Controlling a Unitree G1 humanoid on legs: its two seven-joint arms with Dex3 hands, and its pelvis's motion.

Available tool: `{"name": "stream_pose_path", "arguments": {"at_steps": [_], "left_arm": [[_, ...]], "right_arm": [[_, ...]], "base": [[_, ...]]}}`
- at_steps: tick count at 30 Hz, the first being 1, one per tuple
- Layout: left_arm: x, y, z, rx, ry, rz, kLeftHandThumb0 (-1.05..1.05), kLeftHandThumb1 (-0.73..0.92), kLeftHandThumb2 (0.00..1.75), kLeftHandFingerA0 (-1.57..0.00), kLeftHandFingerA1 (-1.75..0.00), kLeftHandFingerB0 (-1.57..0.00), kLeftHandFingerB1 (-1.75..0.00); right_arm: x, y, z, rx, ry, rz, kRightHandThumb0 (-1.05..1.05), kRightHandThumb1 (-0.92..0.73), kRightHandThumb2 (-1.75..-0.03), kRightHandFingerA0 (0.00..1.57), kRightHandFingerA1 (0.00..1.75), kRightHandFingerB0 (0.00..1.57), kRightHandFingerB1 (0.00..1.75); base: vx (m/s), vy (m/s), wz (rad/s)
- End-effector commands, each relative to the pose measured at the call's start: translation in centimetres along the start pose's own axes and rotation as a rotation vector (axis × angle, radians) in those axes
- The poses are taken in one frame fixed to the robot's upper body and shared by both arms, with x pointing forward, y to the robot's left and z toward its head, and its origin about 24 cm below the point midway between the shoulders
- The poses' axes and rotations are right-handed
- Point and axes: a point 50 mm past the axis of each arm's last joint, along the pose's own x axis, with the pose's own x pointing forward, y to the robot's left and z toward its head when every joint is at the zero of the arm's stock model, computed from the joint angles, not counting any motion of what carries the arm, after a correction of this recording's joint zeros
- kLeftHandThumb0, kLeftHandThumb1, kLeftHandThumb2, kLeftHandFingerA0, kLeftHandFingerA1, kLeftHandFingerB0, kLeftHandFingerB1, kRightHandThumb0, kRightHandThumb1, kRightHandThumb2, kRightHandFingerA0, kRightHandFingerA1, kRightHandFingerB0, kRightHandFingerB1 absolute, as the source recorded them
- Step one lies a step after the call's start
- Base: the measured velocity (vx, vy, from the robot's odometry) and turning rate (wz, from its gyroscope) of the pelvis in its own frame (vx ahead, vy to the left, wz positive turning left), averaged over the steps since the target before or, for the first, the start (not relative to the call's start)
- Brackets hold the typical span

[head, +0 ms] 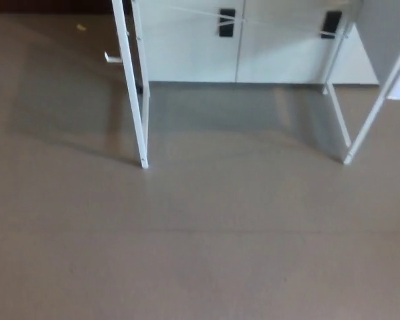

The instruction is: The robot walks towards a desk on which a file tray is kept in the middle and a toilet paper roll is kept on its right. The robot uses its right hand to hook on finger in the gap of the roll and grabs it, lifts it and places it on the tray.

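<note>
The head view records brown floor, the left desk leg at 11 o'clock, the right desk leg at 2 o'clock, and a white cabinet behind them at 12 o'clock. The left hand and right hand are out of frame; whether apart or together cannot be told. The toilet paper roll and file tray lie outside the picture.

Floor: plain grey-brown and smooth, filling most of the head view.
Counter's left leg: thin, white, its foot on the floor at picture left.
Counter's right leg: white, slanting, its foot on the floor at picture right.
Shadow: darker patch on the floor between the legs.
Yellow scrap: small, on the floor far left, too blurred to identify.
</note>
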Motion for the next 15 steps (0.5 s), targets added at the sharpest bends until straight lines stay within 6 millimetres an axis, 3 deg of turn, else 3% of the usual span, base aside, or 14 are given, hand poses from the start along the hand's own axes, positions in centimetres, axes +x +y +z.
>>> {"name": "stream_pose_path", "arguments": {"at_steps": [1,5,15], "left_arm": [[-0.05,0.17,0.39,-0.024,-0.019,0.006,-0.40,0.49,1.07,-0.03,-0.49,-0.03,-0.49],[0.06,0.13,0.37,0.033,-0.030,0.025,-0.40,0.47,1.08,-0.04,-0.50,-0.04,-0.51],[0.05,0.16,0.36,0.022,-0.023,0.018,-0.40,0.48,1.08,-0.04,-0.50,-0.04,-0.50]], "right_arm": [[0.02,-0.85,-0.30,-0.020,0.012,-0.010,-0.60,-0.77,-0.63,0.66,0.51,0.24,0.31],[0.04,-0.86,-0.29,-0.018,0.012,-0.010,-0.60,-0.77,-0.63,0.66,0.51,0.24,0.31],[0.07,-0.96,-0.22,-0.019,0.010,-0.012,-0.60,-0.77,-0.63,0.66,0.51,0.24,0.31]], "base": [[0.52,-0.174,-0.49],[0.48,-0.156,0.36],[0.36,0.002,-0.13]]}}
